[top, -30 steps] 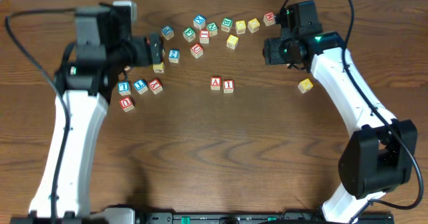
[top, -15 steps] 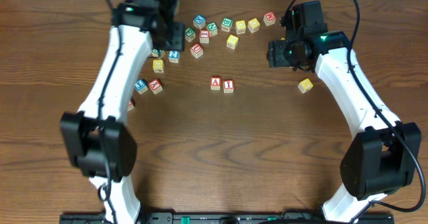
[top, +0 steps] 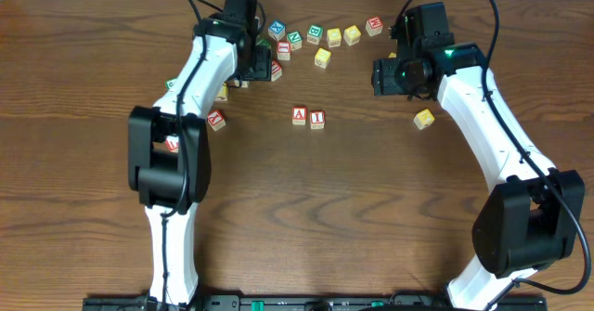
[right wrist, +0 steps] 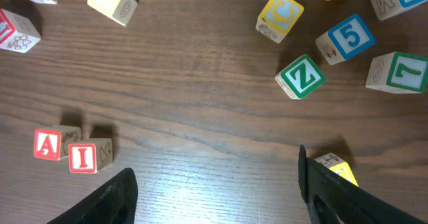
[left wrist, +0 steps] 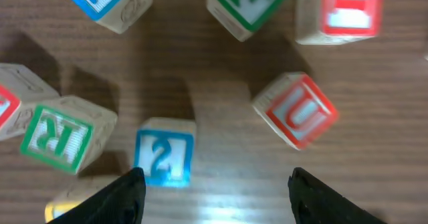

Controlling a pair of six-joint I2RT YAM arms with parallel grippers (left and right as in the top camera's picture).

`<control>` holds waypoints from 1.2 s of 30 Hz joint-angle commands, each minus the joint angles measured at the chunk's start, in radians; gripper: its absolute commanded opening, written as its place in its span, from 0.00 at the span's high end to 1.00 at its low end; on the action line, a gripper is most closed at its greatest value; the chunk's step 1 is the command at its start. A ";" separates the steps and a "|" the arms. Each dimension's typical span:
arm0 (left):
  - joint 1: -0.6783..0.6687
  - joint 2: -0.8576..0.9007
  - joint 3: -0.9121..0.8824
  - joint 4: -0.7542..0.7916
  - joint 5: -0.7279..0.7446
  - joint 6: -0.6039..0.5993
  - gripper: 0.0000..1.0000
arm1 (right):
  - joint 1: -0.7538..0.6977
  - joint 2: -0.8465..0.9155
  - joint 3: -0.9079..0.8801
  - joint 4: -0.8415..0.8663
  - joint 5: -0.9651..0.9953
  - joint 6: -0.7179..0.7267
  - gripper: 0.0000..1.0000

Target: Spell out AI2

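A red "A" block (top: 299,115) and a red "I" block (top: 317,119) sit side by side at the table's middle; both also show in the right wrist view, the "A" block (right wrist: 48,144) and the "I" block (right wrist: 83,156). A blue "2" block (left wrist: 164,154) lies just ahead of my left gripper (left wrist: 217,198), nearer its left finger. My left gripper is open and empty, hovering over the block cluster (top: 252,68). My right gripper (top: 388,74) is open and empty (right wrist: 221,197), to the right of the A and I blocks.
Around the "2" block lie a red "U" block (left wrist: 294,110), a green "R" block (left wrist: 57,134), a green block (left wrist: 247,0) and a red "I" block (left wrist: 344,10). A yellow block (right wrist: 334,167) sits by my right finger. Green "Z" (right wrist: 302,77) and blue "5" (right wrist: 348,37) blocks lie further off.
My left arm has swung from the table's left side to the right and down, over the block cluster. The right arm has barely moved. The A and I blocks are unmoved.
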 commanded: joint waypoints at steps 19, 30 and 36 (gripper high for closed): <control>0.003 0.087 0.018 0.068 -0.118 -0.003 0.32 | -0.006 -0.032 0.001 -0.024 0.034 -0.011 0.27; 0.003 0.095 0.018 0.084 -0.118 -0.003 0.51 | -0.006 -0.032 0.001 -0.025 0.052 -0.011 0.24; 0.003 0.084 0.018 0.079 -0.118 -0.003 0.61 | -0.006 -0.032 0.001 -0.025 0.053 -0.011 0.22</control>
